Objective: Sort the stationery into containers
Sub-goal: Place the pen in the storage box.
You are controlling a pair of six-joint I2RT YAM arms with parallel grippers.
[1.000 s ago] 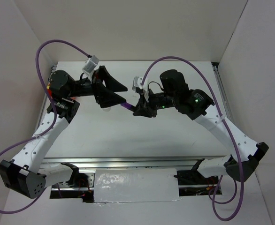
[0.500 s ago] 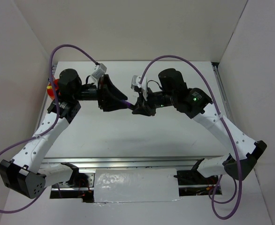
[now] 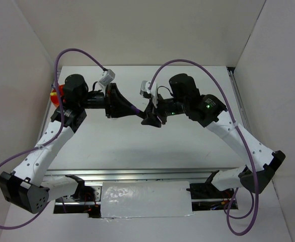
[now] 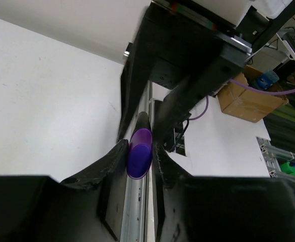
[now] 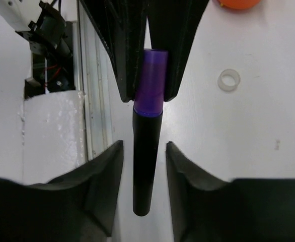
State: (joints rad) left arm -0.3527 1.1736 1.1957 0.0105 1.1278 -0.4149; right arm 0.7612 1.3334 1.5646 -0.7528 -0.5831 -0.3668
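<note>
The purple marker (image 3: pixel 137 112) hangs in mid-air between both arms, purple cap (image 5: pixel 151 85) toward the left arm, black body (image 5: pixel 147 161) toward the right. My left gripper (image 3: pixel 128 107) is shut on the purple cap end (image 4: pixel 139 152). My right gripper (image 5: pixel 143 147) is open, its fingers on either side of the black body with gaps showing; it also shows in the top view (image 3: pixel 149 117). The orange-red cup (image 3: pixel 57 92) stands at the far left edge behind the left arm and shows in the right wrist view (image 5: pixel 238 4). The white tape ring (image 5: pixel 229 79) lies on the table.
White walls close in the table on the left, back and right. A metal rail (image 3: pixel 137 174) runs along the near edge. Purple cables (image 3: pixel 77 50) arch above both arms. The other stationery is hidden or out of view.
My left gripper has moved down to the marker's purple end and closed on it. My right gripper, which held the marker, now has its fingers apart.
</note>
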